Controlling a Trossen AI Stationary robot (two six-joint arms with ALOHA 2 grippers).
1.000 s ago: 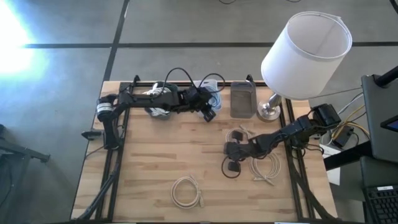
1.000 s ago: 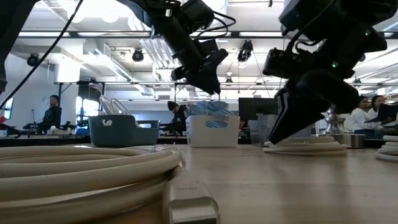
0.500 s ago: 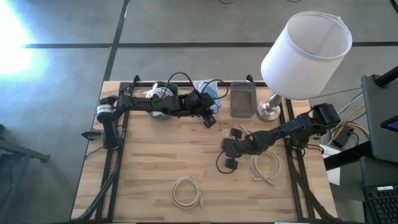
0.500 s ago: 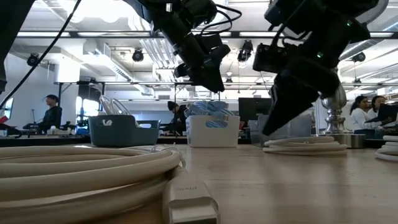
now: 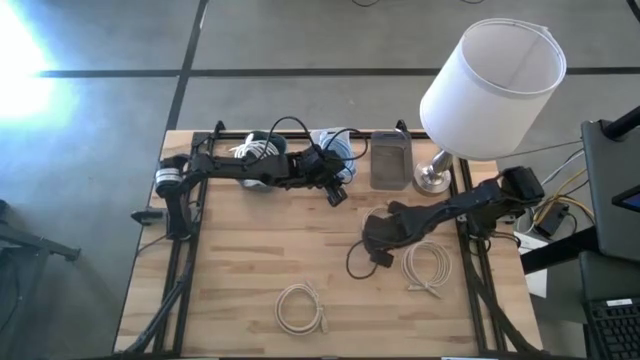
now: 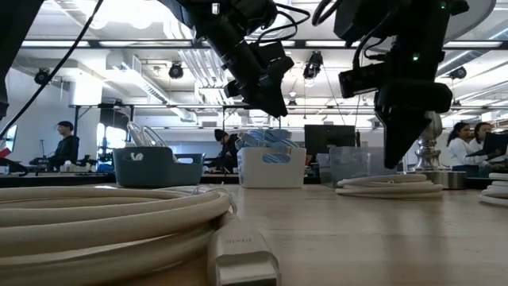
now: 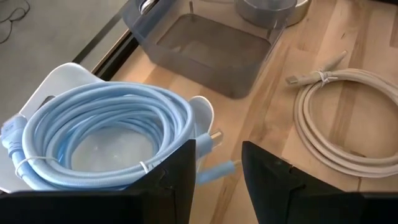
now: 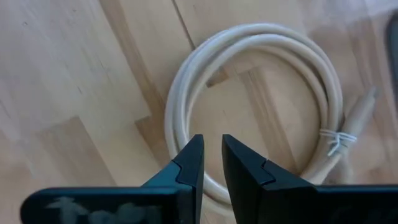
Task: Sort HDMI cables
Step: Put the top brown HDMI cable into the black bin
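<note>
Right claw (image 8: 210,163) hanging above a beige coil (image 8: 255,112) on the counter (image 5: 250,260), fingers a narrow gap apart, pinching nothing. Left claw (image 7: 217,174) beside the white bin (image 7: 74,81) with the light blue coil (image 7: 99,134), fingers slightly spread, empty. More beige coils at the near edge (image 5: 300,307) and right side (image 5: 428,266).

Wooden table (image 5: 240,260) (cable coils (image 5: 300,308), bins (image 5: 391,160))
</note>
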